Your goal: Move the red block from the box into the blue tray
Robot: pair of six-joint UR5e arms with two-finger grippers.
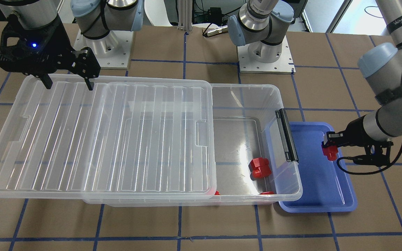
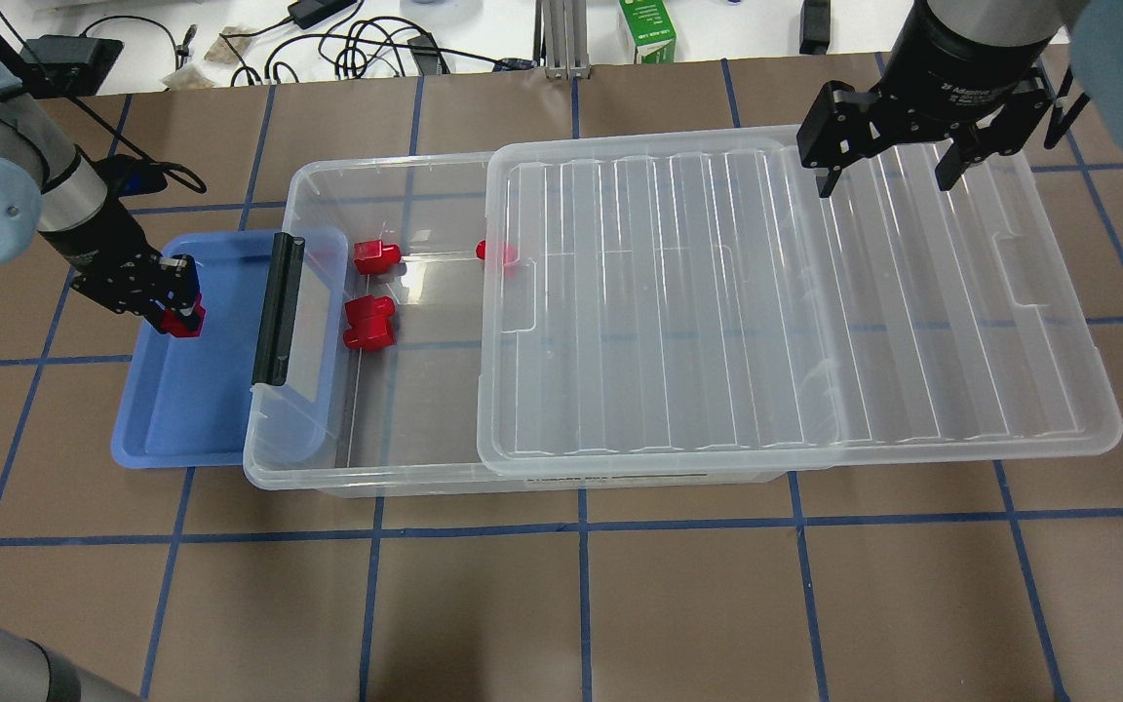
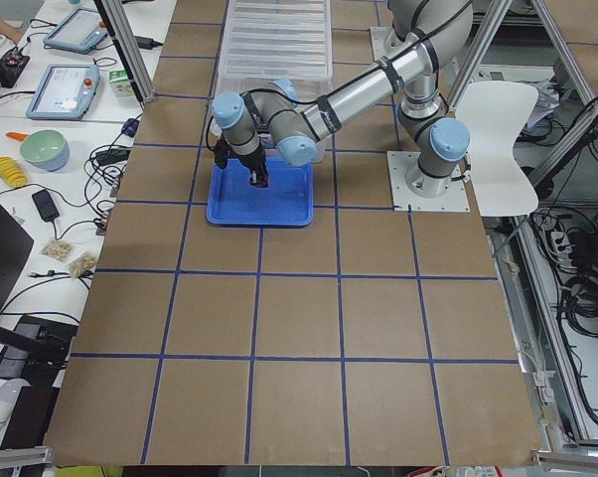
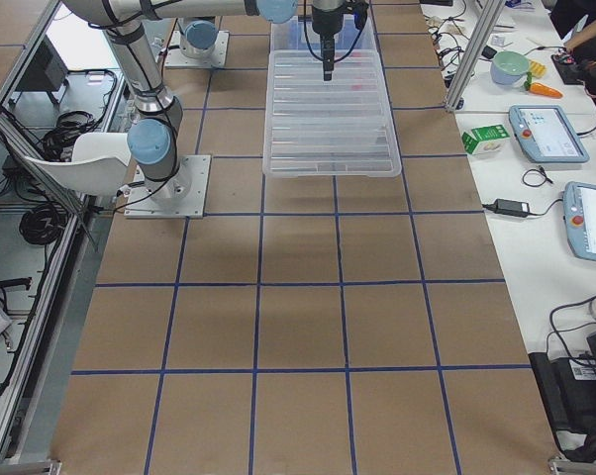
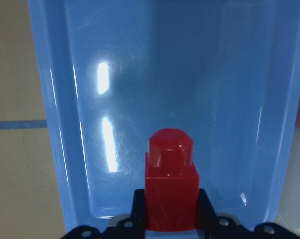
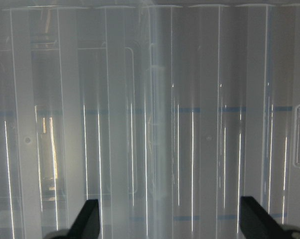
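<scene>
I hold the red block (image 5: 171, 191) clamped in the left gripper (image 2: 181, 312) over the blue tray (image 1: 321, 197), ready to drop (stub leading). The right gripper (image 2: 888, 174), jaws apart, hovers above the offset lid (image 2: 717, 292) that leaves the box (image 2: 328, 470) end reachable.

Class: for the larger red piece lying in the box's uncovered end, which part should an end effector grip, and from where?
Grip the larger red piece across its flat body sides, descending from above: the offset lid leaves it uncovered, while the box walls likely block sideways approaches.
</scene>
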